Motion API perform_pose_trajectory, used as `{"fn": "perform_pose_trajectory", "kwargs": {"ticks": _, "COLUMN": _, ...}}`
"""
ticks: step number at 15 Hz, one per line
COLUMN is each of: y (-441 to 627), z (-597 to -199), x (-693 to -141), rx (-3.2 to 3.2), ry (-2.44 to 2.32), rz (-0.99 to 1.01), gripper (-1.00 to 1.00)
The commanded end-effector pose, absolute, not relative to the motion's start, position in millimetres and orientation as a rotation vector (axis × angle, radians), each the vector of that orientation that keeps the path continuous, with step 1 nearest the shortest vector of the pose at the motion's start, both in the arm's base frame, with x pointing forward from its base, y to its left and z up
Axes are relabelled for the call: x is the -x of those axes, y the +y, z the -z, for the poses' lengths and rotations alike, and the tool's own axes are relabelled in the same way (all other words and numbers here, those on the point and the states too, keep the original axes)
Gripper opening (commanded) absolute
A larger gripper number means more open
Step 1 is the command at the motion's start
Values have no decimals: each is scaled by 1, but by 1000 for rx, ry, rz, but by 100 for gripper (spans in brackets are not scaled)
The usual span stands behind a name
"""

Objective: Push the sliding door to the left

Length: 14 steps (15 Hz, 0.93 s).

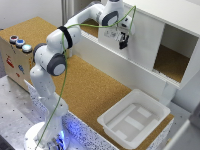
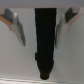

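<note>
**At the door, ready to push**

Exterior view: my claw hangs right at the door, which covers the cabinet's middle; either side gapes open. One door, one cabinet, one tray. Next I judge: press and slide left.

Wrist view: fingers spread, a dark upright shape between them, white panel close ahead.

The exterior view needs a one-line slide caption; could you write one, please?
Franka gripper poised at the white sliding door of a cabinet, beside a white tray.
</note>
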State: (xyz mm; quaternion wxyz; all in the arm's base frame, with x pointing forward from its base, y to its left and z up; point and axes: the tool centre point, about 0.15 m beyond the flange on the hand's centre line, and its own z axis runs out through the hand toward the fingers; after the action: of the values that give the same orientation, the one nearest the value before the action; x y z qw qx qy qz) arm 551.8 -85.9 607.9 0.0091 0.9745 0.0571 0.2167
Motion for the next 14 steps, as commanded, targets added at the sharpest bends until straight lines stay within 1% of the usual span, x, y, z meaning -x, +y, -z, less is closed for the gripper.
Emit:
{"fn": "perform_pose_trajectory", "kwargs": {"ticks": 1, "y": -77, "z": -590, "x": -562, "rx": -3067, "ry": 155, "rz": -740, "gripper": -100}}
{"fn": "perform_pose_trajectory", "kwargs": {"ticks": 6, "y": -56, "z": -584, "x": -568, "rx": -3053, "ry": 191, "rz": -734, "gripper": -100}}
{"fn": "perform_pose_trajectory", "kwargs": {"ticks": 14, "y": 29, "z": -582, "x": -577, "rx": -3001, "ry": 483, "rz": -763, "gripper": -100}}
